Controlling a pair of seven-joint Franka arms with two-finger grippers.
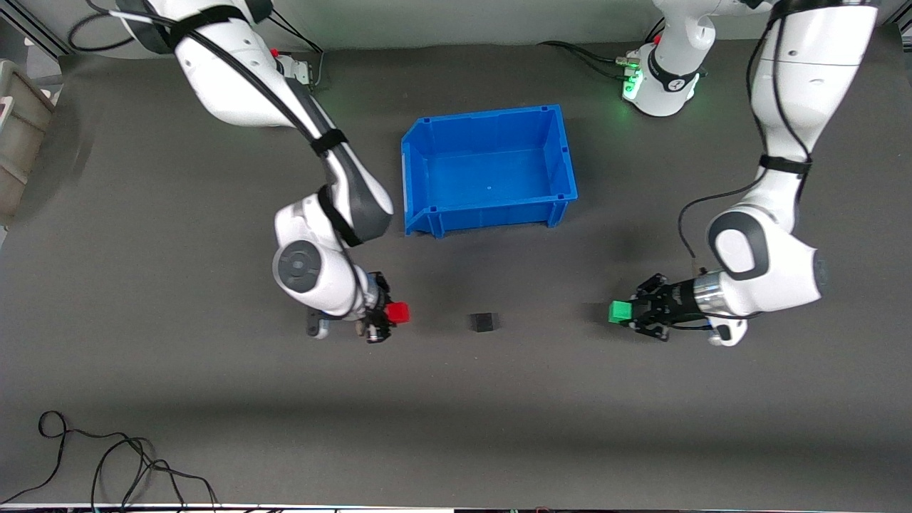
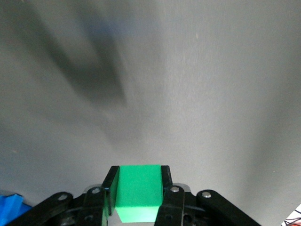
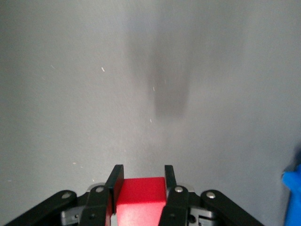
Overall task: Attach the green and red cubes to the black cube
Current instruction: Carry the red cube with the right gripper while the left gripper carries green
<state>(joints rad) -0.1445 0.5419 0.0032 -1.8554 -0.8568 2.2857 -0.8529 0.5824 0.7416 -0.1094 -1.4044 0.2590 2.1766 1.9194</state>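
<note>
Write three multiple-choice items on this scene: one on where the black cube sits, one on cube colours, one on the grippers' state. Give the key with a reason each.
1. Where is the black cube?
A. In the blue bin
B. On the table, nearer the front camera than the bin
C. In a gripper

2. Which cube does the left gripper hold?
A. The green cube
B. The red cube
C. The black one

3. What state are the grippers in?
A. Both open
B. Only one shut
C. Both shut on a cube

Key: 1 B, it lies alone on the table below the bin in the front view. 2 A, green shows between its fingers. 3 C, the right gripper clamps the red cube and the left the green.
</note>
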